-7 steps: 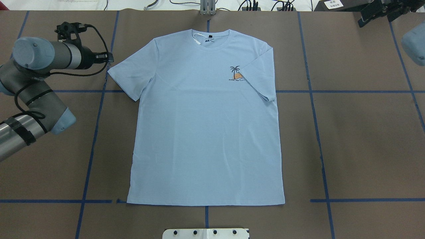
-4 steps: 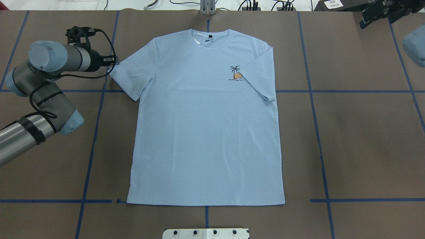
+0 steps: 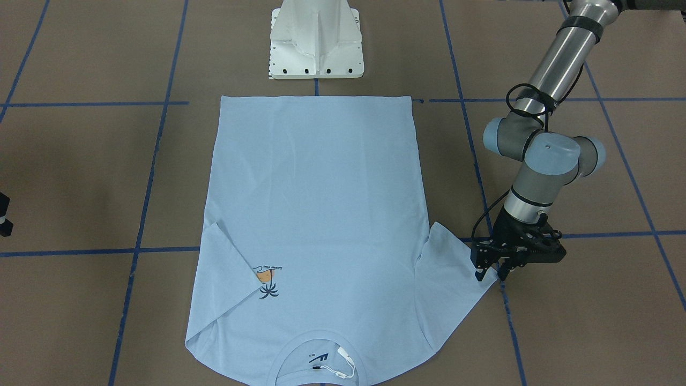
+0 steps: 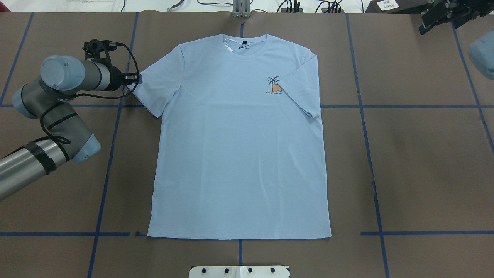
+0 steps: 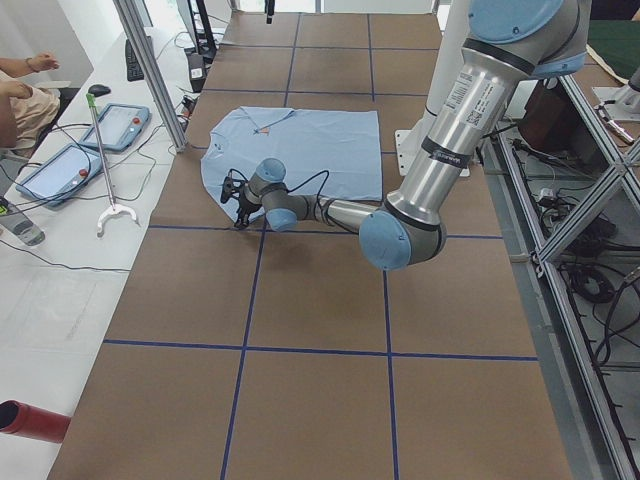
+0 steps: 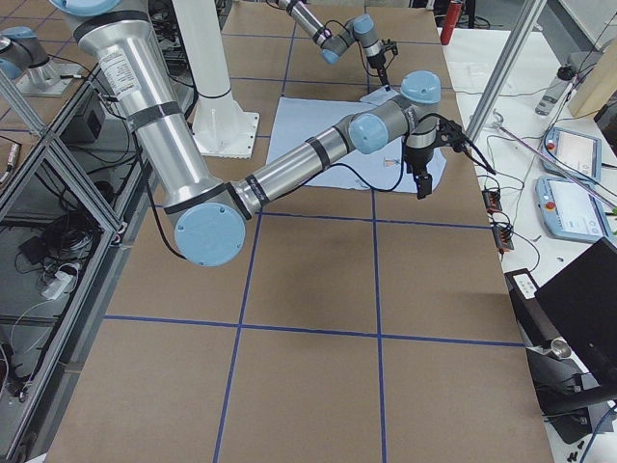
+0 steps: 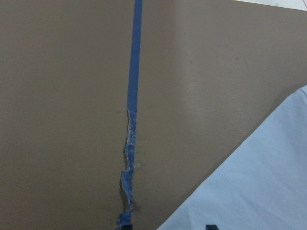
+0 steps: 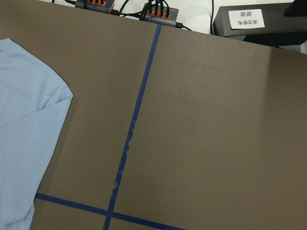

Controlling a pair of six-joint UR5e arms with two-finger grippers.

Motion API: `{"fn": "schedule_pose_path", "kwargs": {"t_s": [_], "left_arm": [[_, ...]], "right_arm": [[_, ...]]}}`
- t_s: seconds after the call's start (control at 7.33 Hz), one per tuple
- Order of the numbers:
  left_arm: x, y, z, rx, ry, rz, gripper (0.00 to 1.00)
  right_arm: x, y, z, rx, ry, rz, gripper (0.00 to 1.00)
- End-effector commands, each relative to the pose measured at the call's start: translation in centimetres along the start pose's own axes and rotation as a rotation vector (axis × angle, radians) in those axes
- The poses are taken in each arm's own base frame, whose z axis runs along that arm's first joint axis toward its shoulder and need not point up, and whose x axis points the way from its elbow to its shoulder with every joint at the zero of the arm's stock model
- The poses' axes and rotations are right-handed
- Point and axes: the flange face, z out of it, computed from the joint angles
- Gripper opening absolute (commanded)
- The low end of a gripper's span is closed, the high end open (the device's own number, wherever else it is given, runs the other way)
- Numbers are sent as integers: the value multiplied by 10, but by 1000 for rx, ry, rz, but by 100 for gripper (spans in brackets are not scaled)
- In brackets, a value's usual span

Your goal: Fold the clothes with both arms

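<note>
Table (image 4: 417, 162): matte brown covering, flat, ruled into big squares by blue tape (image 4: 112, 146); the tape is frayed in places.

Left arm (image 4: 65, 77): silver-grey tube sections, light blue joint caps, a black cable looped round the wrist.

T-shirt (image 4: 239, 154): light blue knit, smooth, laid flat at the table's middle, front up, hem toward the robot and straight. Left sleeve (image 4: 154, 88) is spread out to a broad wedge. Round ribbed collar (image 4: 247, 55) at the far end, with a white tag (image 4: 228, 45) on a loop inside it. Small palm print (image 4: 274, 85), dark fronds over orange. Right sleeve (image 4: 303, 88) is folded inward over the chest, its edge touching the print.

Left gripper (image 3: 490, 274): points down at the left sleeve's outer tip, jaws moderately apart, one finger over the hem, the other over bare table. Nothing gripped; contact with the cloth unclear.

Right gripper (image 6: 421, 185): hangs well apart from the shirt, off its right side, near the table's far edge. Fully open.
</note>
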Motion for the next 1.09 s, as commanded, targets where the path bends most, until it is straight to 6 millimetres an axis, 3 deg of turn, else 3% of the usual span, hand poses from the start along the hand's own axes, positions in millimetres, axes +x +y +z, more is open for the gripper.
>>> {"fn": "schedule_pose_path", "kwargs": {"t_s": [0.0,0.14,0.27,0.82,0.95], "left_arm": [[-1,3,1,-4,-3,14,57],[-1,3,1,-5,-4,14,44],[1,2,0,-2,1,15,0],[21,-6,-12,23,22,18,0],[47,-16,-20,16,12,6,0]], "right_arm": [[0,0,1,-2,1,1,100],[0,0,1,-2,1,1,100],[0,0,1,-2,1,1,100],[-1,0,0,1,0,0,100],[0,1,0,0,0,4,100]]}}
